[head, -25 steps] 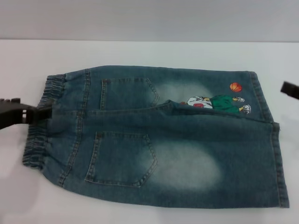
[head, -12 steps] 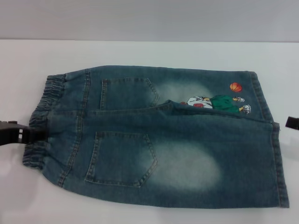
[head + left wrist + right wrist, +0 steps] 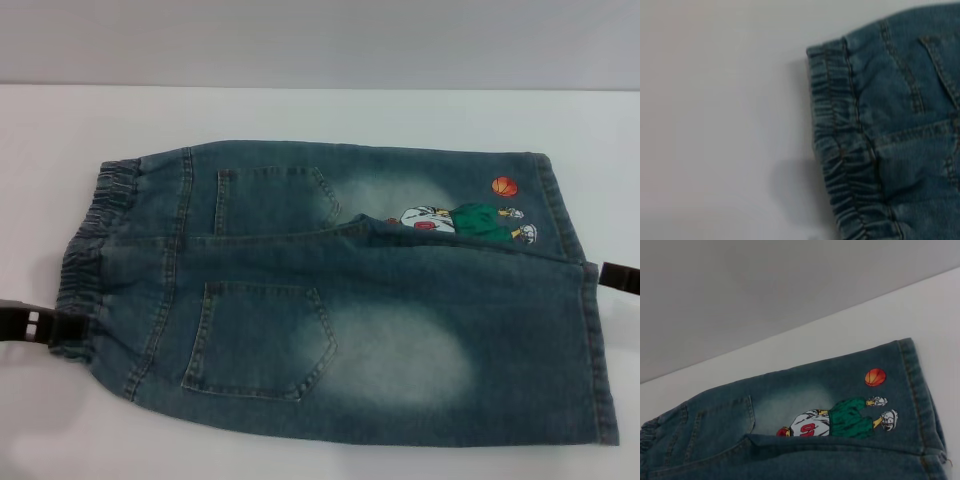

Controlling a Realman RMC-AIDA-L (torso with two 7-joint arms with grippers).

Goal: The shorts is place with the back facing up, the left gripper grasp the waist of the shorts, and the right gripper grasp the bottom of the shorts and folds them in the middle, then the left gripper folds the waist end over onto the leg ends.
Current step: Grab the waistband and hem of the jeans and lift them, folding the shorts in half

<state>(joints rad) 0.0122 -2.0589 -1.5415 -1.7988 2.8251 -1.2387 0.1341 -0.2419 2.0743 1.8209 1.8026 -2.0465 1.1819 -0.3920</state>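
Denim shorts (image 3: 340, 290): laid flat, back pockets up, across the middle of the white table (image 3: 300, 110) in the head view; elastic waistband (image 3: 85, 270) at frame left, leg hems (image 3: 590, 340) at frame right, the nearer leg already lapped over the far one, a cartoon basketball print (image 3: 465, 220) showing at the fold near the upper right. Left gripper (image 3: 40, 325): at the left edge of the frame, low against the lower stretch of the waistband; it is not clamped on cloth, though whether its fingers are parted cannot be told. Right gripper (image 3: 618, 277): a dark tip at the right edge, just beside the hem; whether its fingers are parted is likewise not readable. Step in hand, as judged: seating the left grasp on the waist before carrying it over to the leg ends. Handling note: take both denim layers at the waistband, lift clear of the table, travel straight toward the hems, and lay edges square so the fold does not skew.
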